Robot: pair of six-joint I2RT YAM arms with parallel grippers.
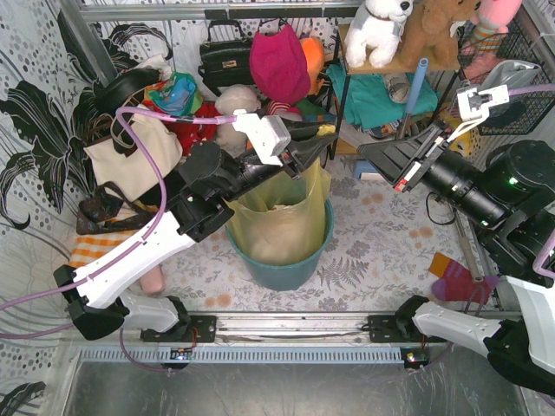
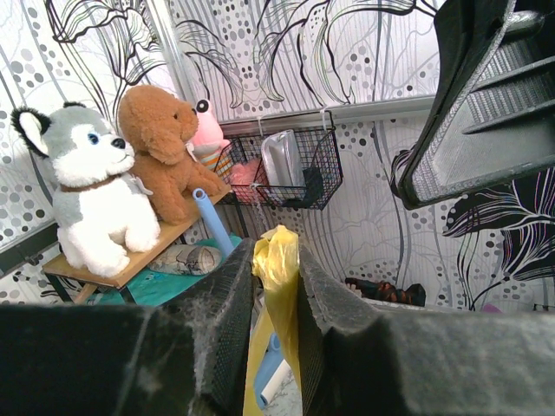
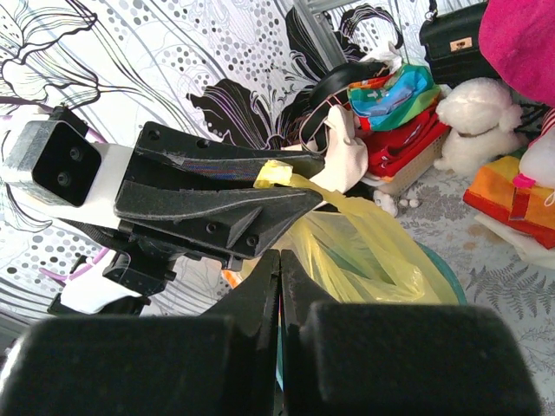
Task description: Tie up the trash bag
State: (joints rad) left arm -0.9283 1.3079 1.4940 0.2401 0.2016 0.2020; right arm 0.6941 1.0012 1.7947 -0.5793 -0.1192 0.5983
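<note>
We find no words, numbers, brands or signs that we can read in any view. A small red-and-white patch (image 1: pixel 401 184) on the right gripper (image 1: pixel 362 153), to the right of the trash bag (image 1: pixel 269 217), is too small for us to make out.

Top external: high behind the bases, looking down. Left wrist: close behind left pincer (image 2: pixel 276 260), looking past its tips. Right wrist: behind right pincer (image 3: pixel 279 260), facing left pincer. All three share trash bag (image 1: pixel 279 208), probably the same fold.

The trash bag (image 1: pixel 309 196) is translucent yellow; bin (image 1: pixel 286 274) teal; desk (image 1: pixel 381 253) grey, fern-printed; wall (image 1: pixel 35 113) white with black flowers and dots.
</note>
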